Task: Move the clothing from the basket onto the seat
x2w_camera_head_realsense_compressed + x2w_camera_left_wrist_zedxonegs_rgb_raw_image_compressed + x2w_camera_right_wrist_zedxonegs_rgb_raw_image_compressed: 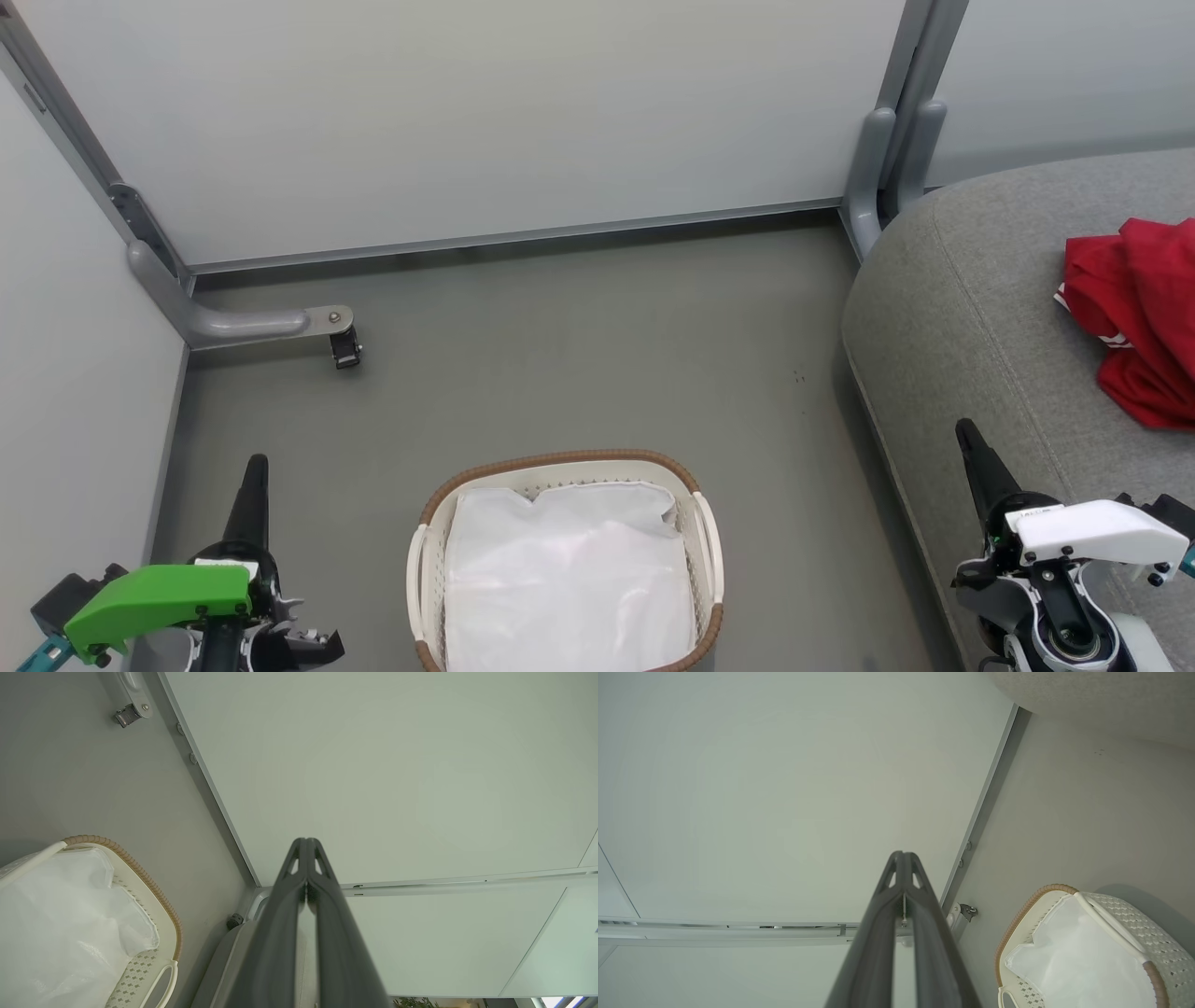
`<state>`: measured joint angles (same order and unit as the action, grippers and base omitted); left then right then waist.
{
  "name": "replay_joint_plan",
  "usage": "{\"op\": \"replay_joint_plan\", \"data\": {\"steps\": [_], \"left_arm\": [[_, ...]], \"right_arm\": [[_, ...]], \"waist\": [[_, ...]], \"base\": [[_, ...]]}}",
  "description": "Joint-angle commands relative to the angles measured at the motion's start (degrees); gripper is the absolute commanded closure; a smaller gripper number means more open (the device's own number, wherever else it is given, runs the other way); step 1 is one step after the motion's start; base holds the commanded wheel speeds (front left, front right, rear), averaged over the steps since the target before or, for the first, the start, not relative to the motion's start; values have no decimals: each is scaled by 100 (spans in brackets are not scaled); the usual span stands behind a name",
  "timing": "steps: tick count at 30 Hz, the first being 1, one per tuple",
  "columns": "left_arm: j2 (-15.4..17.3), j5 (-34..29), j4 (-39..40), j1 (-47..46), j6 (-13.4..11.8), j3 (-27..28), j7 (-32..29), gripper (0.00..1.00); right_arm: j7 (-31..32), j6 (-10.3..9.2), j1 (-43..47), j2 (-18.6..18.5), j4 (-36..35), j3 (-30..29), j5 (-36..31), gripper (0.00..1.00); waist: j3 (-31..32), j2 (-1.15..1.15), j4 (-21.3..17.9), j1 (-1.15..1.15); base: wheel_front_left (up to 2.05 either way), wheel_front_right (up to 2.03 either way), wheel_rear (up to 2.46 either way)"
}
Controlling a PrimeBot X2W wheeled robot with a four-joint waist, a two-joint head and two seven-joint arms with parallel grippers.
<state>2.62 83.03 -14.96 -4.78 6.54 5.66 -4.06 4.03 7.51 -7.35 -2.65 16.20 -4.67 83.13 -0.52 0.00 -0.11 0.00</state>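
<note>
On the seat [971, 308], red clothing [1144, 317], left hand [257, 462] and right hand [964, 429] closed, empty

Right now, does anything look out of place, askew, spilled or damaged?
Nothing stands out. The red clothing lies bunched on the grey seat, and the basket stands upright on the floor, holding a white liner sheet.

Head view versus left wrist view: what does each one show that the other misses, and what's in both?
Head view, of the two: the red clothing lying on the grey seat, and the right gripper, shut. Left wrist view, of the two: a bit of greenery at its bottom edge. Both: the basket with its white liner, the left gripper with fingers shut together, and the partition foot on the floor.
</note>
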Motion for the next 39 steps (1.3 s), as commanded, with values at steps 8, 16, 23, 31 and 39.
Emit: {"op": "replay_joint_plan", "data": {"steps": [8, 16, 23, 31, 39], "left_arm": [[41, 443, 67, -137, 67, 63, -128, 100], [42, 743, 90, -177, 98, 87, -207, 100], [43, 953, 102, -181, 112, 100, -272, 100], [43, 947, 97, -176, 112, 99, -269, 100], [43, 947, 97, -176, 112, 98, -269, 100]], "right_arm": [[128, -3, 95, -35, -131, -102, 437, 100], [215, -4, 125, -36, -196, -161, 737, 100], [268, -4, 150, -38, -245, -206, 950, 100], [266, -4, 149, -38, -239, -203, 938, 100], [266, -4, 150, -38, -238, -203, 938, 100]], "waist": [[13, 0, 4, 0], [25, 0, 8, 0], [34, 0, 11, 0], [34, 0, 11, 0], [34, 0, 11, 0]], "base": [[0, 0, 0], [0, 0, 0], [0, 0, 0], [0, 0, 0], [0, 0, 0]]}}
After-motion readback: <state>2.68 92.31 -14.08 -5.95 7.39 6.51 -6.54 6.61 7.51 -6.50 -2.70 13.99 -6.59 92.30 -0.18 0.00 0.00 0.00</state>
